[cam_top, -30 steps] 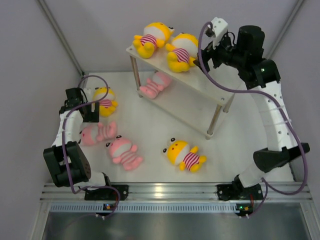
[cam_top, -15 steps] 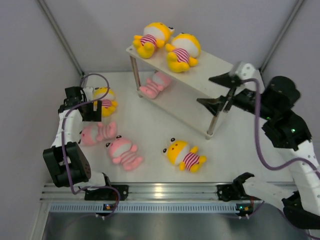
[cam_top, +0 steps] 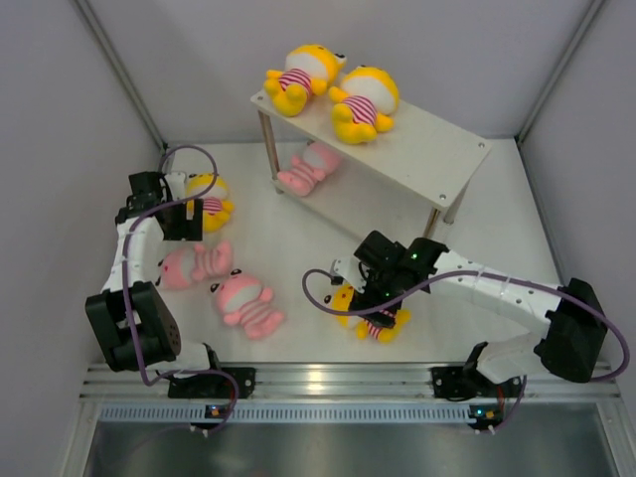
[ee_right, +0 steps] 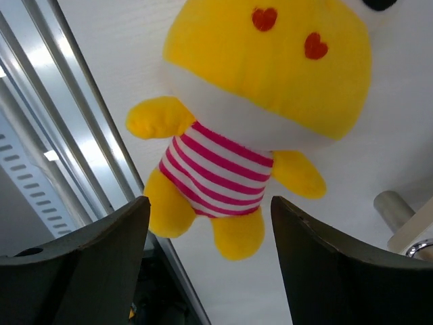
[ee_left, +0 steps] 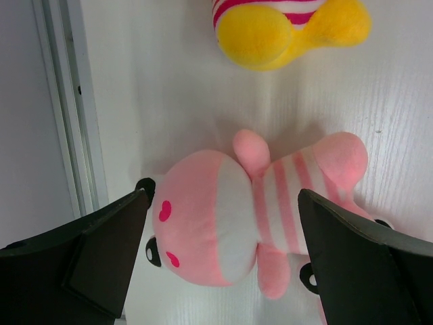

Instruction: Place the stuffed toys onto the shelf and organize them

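The white shelf [cam_top: 437,149] carries two yellow stuffed toys [cam_top: 303,75] [cam_top: 363,101] on its top board, and a pink one [cam_top: 308,169] lies beneath it. My right gripper [cam_top: 376,296] [ee_right: 208,206] hovers open over a yellow toy [cam_top: 383,326] [ee_right: 264,88] on the table, its fingers on either side of the legs without touching them. My left gripper [cam_top: 182,229] [ee_left: 223,203] hangs wide open above a pink toy [cam_top: 189,264] [ee_left: 237,223], beside another yellow toy [cam_top: 209,199] [ee_left: 284,30]. A second pink toy [cam_top: 246,301] lies on the table nearby.
A metal rail [cam_top: 318,378] [ee_right: 67,135] runs along the near table edge, close to the right gripper. The shelf's front leg [cam_top: 427,238] [ee_right: 399,210] stands just beyond the yellow toy. Walls close in on the left, right and back.
The right arm has swung from the shelf top down to the yellow toy near the front edge, its jaws narrowing a little. The left arm has not moved.
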Robot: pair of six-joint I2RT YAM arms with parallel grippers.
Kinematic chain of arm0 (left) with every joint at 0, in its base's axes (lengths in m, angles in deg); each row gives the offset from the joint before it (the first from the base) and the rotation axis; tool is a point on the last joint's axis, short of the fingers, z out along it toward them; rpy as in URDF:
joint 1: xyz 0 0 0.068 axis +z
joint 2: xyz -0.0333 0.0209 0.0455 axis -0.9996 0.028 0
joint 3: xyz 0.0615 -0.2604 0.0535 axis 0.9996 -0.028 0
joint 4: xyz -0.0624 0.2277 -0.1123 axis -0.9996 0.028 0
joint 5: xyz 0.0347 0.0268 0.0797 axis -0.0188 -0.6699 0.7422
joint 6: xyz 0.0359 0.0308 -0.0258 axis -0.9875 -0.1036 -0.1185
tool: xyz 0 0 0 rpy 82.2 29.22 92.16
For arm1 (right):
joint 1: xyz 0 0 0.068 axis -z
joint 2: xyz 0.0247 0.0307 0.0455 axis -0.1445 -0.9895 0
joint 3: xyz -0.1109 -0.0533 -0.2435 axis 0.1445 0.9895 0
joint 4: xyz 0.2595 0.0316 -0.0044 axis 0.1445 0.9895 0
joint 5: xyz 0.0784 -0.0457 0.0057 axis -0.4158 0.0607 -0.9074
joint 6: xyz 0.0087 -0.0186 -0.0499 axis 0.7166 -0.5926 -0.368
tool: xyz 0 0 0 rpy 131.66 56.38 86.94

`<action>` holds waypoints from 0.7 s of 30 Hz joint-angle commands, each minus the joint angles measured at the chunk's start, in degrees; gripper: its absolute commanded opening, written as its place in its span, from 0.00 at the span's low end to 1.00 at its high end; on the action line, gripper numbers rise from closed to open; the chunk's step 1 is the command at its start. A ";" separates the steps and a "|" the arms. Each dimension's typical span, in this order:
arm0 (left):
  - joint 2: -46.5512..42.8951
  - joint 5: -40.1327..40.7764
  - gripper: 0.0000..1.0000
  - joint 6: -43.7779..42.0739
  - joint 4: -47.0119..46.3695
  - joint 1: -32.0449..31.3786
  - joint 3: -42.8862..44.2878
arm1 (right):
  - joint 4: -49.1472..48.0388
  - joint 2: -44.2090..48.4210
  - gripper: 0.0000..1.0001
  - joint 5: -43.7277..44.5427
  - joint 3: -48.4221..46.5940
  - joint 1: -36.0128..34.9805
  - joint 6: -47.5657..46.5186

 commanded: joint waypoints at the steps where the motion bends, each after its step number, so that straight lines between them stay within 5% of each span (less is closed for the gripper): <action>1: -1.09 -0.32 0.99 -0.49 0.42 -0.08 1.21 | -3.02 0.81 0.73 2.40 2.82 -0.76 -2.63; 13: -0.74 0.02 0.99 -0.66 0.60 -0.17 1.48 | -14.35 -6.92 0.73 0.82 7.84 1.34 -2.28; 14: -0.74 0.20 0.99 -0.66 0.60 -0.08 1.56 | -16.01 -7.54 0.70 -0.75 7.92 1.35 -1.76; 15: -0.83 0.29 0.99 -0.84 0.51 -0.08 1.48 | -16.72 -8.41 0.53 -1.46 7.66 1.43 -1.40; 18: -1.00 0.47 0.99 -0.93 0.60 -0.08 1.39 | -17.26 -8.69 0.23 -3.66 4.87 1.35 0.18; 21: -0.83 0.47 0.99 -1.01 0.60 -0.17 1.48 | -13.07 -7.37 0.02 -4.36 -3.80 1.35 2.02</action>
